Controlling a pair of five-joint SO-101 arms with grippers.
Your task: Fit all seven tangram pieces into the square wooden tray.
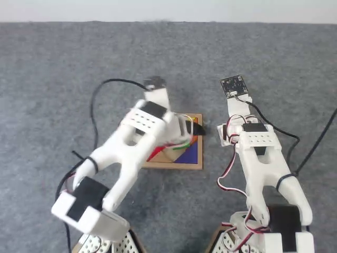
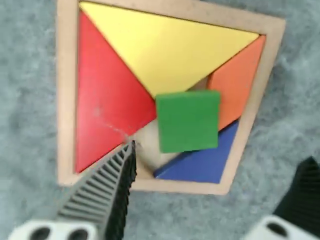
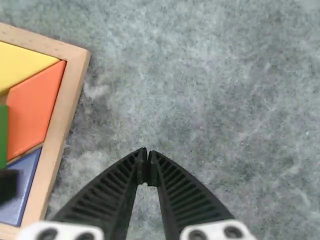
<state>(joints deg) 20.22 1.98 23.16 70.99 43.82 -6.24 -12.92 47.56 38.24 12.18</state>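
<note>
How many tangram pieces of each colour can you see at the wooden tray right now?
Yellow piece: 1
Red piece: 1
Orange piece: 1
Green piece: 1
Blue piece: 1
Total: 5

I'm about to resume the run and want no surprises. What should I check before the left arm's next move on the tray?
1. Green square seated flat: not ok, it lies skewed across its gap.
2. Left gripper open above the tray: ok.
3. Right gripper shut, off the tray, over the carpet: ok.
4. Yellow triangle and red triangle bedded: ok.
5. Seven pieces in: not ok, five counted, with bare tray floor beside the green square.
</note>
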